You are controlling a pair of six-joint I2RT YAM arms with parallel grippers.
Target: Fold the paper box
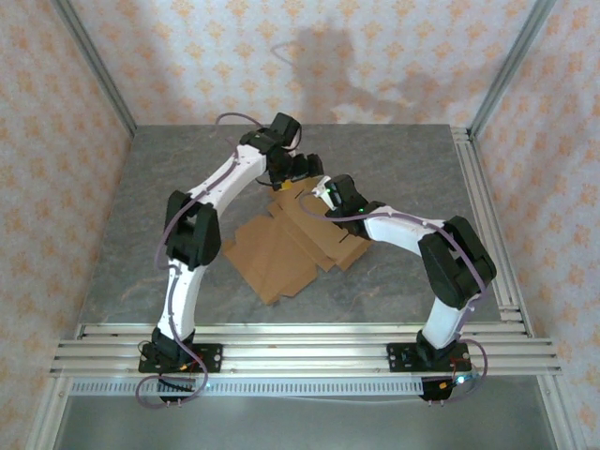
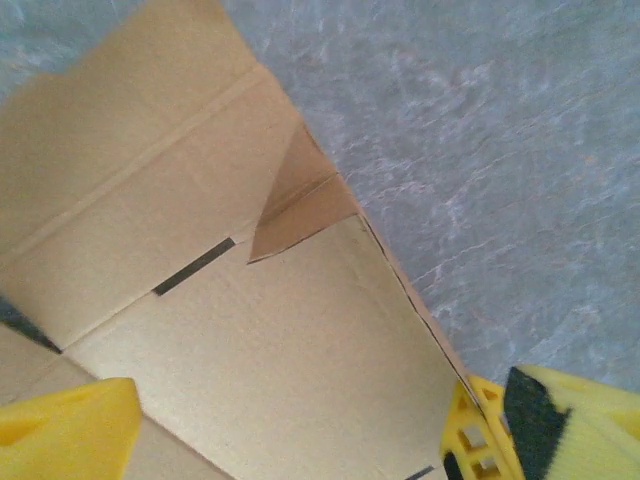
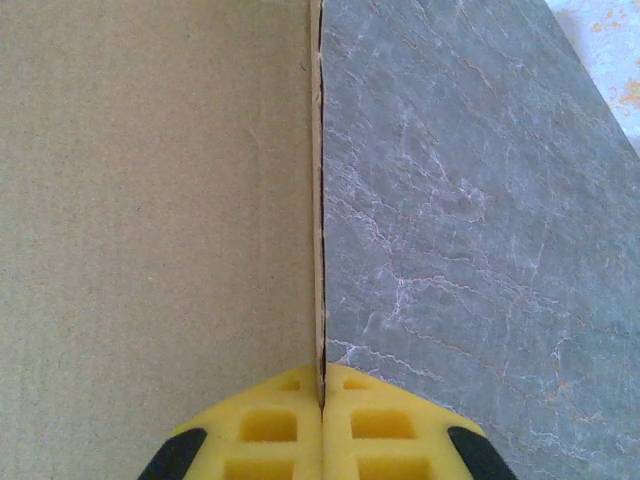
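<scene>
Two grippers meet at the paper box (image 1: 286,251), mid-frame on the table (image 1: 141,192) in the top view. The right gripper (image 3: 322,398) pinches its edge, probably steadying a fold; the left gripper (image 2: 285,430) gapes wide, gripping nothing.

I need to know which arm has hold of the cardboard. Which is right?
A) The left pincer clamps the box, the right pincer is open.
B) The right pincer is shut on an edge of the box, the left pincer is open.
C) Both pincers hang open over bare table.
B: the right pincer is pressed shut on an edge of the paper box, while the left pincer stands wide open over the cardboard.
</scene>
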